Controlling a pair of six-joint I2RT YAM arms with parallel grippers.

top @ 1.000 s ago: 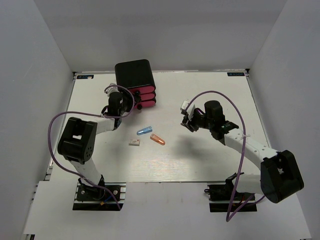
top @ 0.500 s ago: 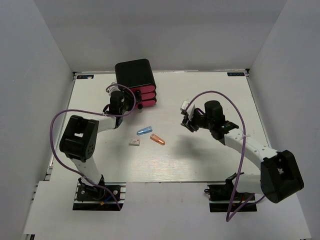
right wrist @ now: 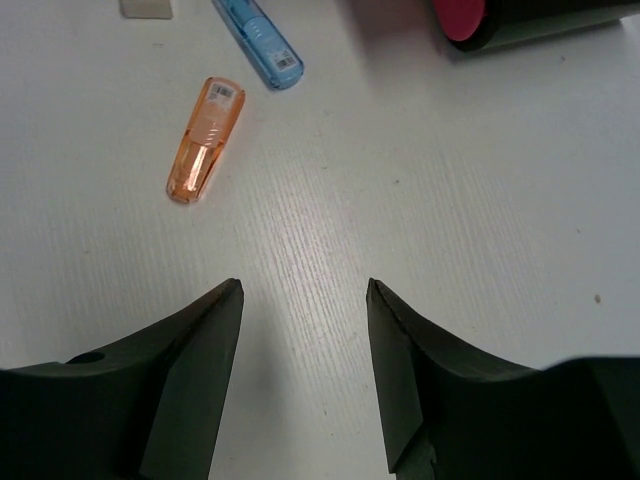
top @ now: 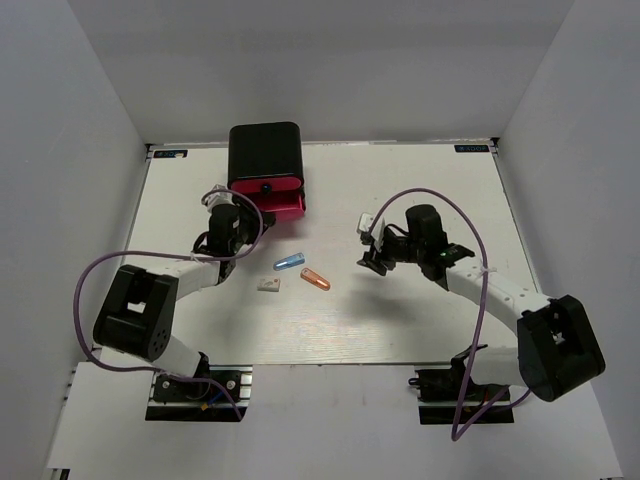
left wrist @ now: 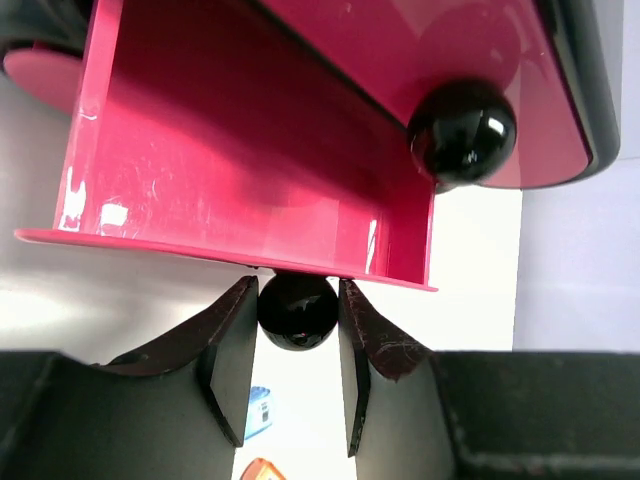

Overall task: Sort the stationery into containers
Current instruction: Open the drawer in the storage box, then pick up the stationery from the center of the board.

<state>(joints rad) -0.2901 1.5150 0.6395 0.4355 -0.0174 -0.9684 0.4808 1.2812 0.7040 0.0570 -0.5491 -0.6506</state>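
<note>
left tool (left wrist: 296, 295) clamps the glossy black ball knob (left wrist: 297, 312) of a smooth pink-red drawer (left wrist: 240, 170), which juts from the rounded black box (top: 265, 150). right tool (right wrist: 305, 295) gapes, nothing between its matte wedge fingers, over grained white worktop (right wrist: 480, 200). translucent orange pen (right wrist: 205, 140), light blue pen (right wrist: 258, 42) and white block (right wrist: 146, 7) lie close together mid-worktop, outside the box.

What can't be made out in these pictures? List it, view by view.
Top view: what lies inside the black box, shut in by its walls.
Left wrist view: blue pen and orange pen, mostly behind the left gripper holding a knob; orange also cut by the bottom edge.
Right wrist view: white block, cut off by the top edge.
</note>
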